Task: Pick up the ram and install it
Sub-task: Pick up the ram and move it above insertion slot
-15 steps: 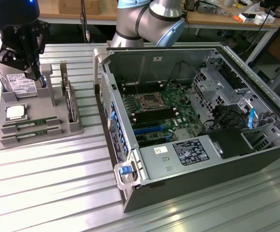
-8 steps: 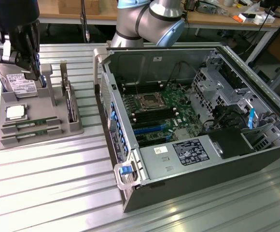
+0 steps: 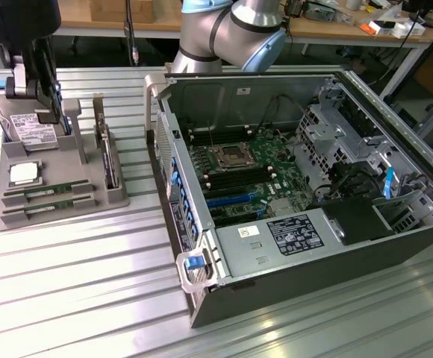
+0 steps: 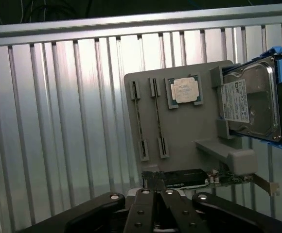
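Hovering over the grey tray [image 4: 189, 126], your pincer [image 4: 155, 188] is pressed together and empty; the ram [image 4: 139, 119] lies in its slot there.

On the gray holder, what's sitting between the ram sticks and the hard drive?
The square silver processor chip, seated in its own recess on the gray holder, lies between the two ram sticks and the hard drive. Both the wrist and exterior views show this.
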